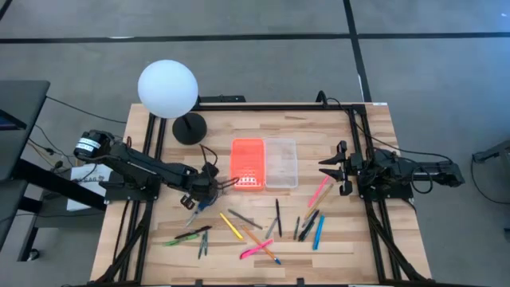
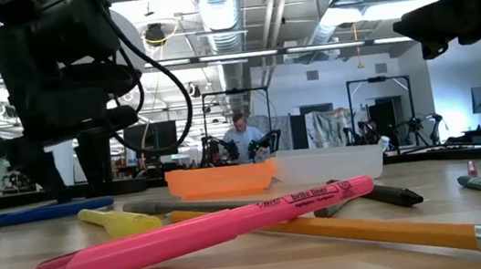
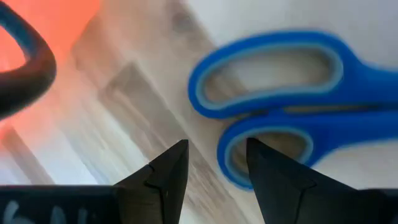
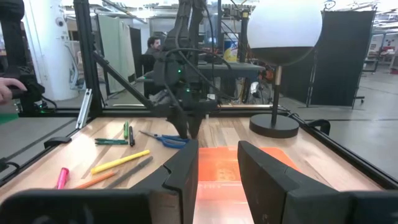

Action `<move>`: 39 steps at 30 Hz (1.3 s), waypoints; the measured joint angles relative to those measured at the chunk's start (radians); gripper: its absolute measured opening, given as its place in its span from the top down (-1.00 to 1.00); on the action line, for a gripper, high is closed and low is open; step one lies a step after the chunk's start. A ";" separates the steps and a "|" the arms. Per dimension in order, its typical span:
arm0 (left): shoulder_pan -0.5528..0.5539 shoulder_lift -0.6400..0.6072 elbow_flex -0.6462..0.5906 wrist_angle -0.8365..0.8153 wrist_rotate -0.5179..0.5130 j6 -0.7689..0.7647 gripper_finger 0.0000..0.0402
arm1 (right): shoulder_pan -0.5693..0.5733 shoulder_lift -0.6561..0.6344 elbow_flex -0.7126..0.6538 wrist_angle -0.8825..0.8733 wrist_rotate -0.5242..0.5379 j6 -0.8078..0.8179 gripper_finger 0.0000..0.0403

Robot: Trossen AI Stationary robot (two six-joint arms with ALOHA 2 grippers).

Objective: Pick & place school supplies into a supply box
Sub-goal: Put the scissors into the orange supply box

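The left pincer (image 3: 214, 171), spread above the blue-handled scissors (image 3: 280, 112) on the counter (image 1: 335, 247), should straddle one handle loop squarely before pinching; the right pincer (image 4: 217, 168) waits, spread.

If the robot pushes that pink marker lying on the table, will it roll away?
Probably a bit. The pink marker looks round and smooth in the low view, lying across the orange pencil on the wooden table, so a sideways nudge would likely roll it. It also looks thin, plastic and stiff, so it should be light and not bend. Neighbouring pens, like the yellow one, might stop it soon.
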 joint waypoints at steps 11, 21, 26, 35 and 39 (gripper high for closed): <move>0.078 -0.001 -0.014 -0.068 0.005 -0.598 0.22 | 0.000 0.000 0.000 0.000 0.000 0.000 0.47; 0.118 0.000 -0.014 -0.149 0.068 -1.005 0.33 | 0.000 0.000 0.000 0.000 0.000 0.000 0.47; 0.156 0.000 -0.014 -0.227 0.119 -1.217 0.55 | 0.000 0.000 0.000 0.000 0.000 0.000 0.47; 0.175 -0.001 -0.013 -0.279 0.136 -1.353 0.86 | 0.000 0.000 0.000 0.000 0.000 0.000 0.47; 0.174 0.000 -0.013 -0.283 0.124 -1.362 0.86 | 0.000 0.000 0.000 0.000 0.000 0.000 0.47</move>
